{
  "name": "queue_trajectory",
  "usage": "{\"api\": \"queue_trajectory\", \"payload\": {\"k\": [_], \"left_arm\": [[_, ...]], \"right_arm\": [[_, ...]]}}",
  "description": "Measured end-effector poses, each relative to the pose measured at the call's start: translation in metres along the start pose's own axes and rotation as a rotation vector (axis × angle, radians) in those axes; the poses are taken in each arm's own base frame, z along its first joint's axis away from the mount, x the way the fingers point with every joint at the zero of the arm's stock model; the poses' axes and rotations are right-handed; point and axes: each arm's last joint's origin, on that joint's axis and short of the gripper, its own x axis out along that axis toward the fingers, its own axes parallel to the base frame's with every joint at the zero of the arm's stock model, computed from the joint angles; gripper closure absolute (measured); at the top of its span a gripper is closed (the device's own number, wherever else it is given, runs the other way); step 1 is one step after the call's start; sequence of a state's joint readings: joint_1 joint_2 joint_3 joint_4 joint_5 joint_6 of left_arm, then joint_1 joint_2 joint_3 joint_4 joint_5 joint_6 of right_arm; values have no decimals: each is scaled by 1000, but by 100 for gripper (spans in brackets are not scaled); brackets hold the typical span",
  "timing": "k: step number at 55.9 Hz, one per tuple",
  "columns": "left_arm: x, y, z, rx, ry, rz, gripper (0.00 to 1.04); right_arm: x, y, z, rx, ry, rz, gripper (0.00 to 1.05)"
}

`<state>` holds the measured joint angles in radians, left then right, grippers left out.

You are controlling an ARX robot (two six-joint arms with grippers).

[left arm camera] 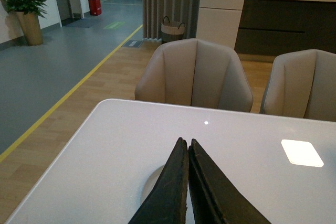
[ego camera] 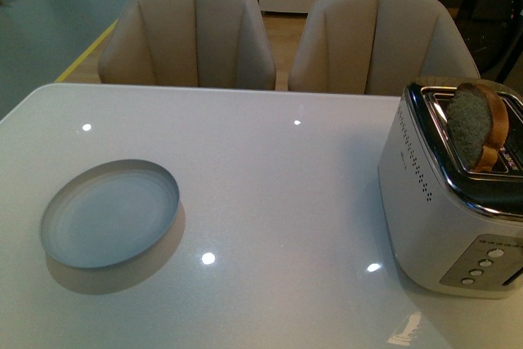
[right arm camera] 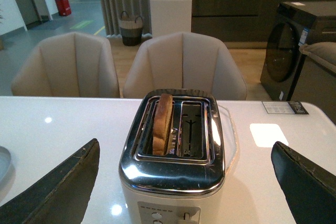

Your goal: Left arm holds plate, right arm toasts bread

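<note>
The pale blue-grey plate (ego camera: 110, 213) lies empty on the white table (ego camera: 270, 169) at the left; neither arm shows in the front view. The bread (ego camera: 478, 124) stands upright in a slot of the silver toaster (ego camera: 453, 194) at the right, its top sticking out. In the left wrist view my left gripper (left arm camera: 185, 141) is shut and empty, its fingers pressed together above the plate's edge (left arm camera: 149, 182). In the right wrist view my right gripper (right arm camera: 186, 153) is wide open, its fingers either side of the toaster (right arm camera: 176, 150), with the bread (right arm camera: 163, 123) in the slot on the plate's side.
Two beige chairs (ego camera: 196, 34) (ego camera: 380, 38) stand behind the table's far edge. The toaster's buttons (ego camera: 482, 263) face the front. A washing machine (right arm camera: 289, 45) and cabinets stand in the room behind.
</note>
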<state>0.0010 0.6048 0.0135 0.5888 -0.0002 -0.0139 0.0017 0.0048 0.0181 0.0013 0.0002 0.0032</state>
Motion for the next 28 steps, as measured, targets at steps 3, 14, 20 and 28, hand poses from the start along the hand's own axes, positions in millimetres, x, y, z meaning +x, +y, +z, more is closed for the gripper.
{"api": "queue_trajectory", "payload": {"k": [3,14,20,28], "left_arm": [[-3,0,1,0,-4,0,102],[-10,0,3,0,-11,0,102],[-13,0,4,1,-14,0,102],[-18,0,4,2,-16,0,102]], "right_arm": [[0,0,0,0,0,0,9],[0,0,0,0,0,0,9],[0,0,0,0,0,0,9],[0,0,0,0,0,0,9]]}}
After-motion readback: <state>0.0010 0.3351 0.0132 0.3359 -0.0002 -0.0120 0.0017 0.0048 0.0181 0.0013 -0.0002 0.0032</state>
